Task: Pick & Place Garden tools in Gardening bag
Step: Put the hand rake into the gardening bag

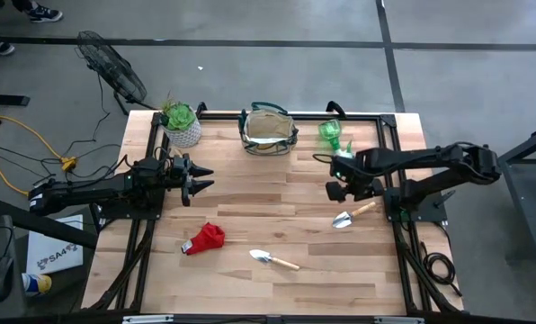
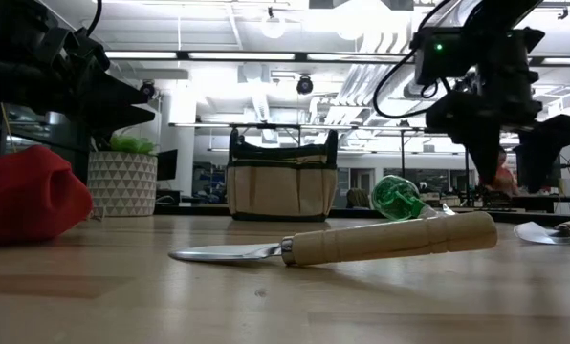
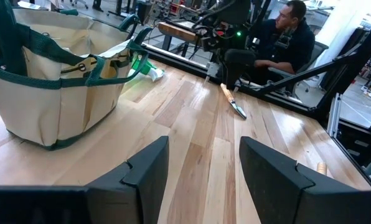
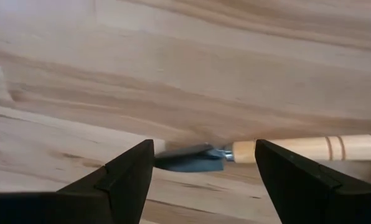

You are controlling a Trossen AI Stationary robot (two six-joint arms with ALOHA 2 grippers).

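One trowel (image 1: 352,214) with a silver blade and pale wooden handle lies flat on the table at the right. My right gripper (image 1: 337,190) hovers open just beside and above it; in the right wrist view (image 4: 204,148) the blade (image 4: 190,158) shows between the fingers, farther off. A second trowel (image 1: 272,259) lies near the front middle, beside a red cloth piece (image 1: 205,238). The beige bag (image 1: 269,130) with green trim stands upright at the far middle, and a translucent green plastic piece (image 1: 331,133) lies to its right. My left gripper (image 1: 205,178) is open and empty at the left. No pruning shears are in view.
A green plant in a white pot (image 1: 183,126) stands at the far left corner. A black frame (image 1: 389,121) rims the table. A person (image 3: 285,37) sits beyond the table's right side. Bare wood (image 1: 268,198) lies between the two grippers.
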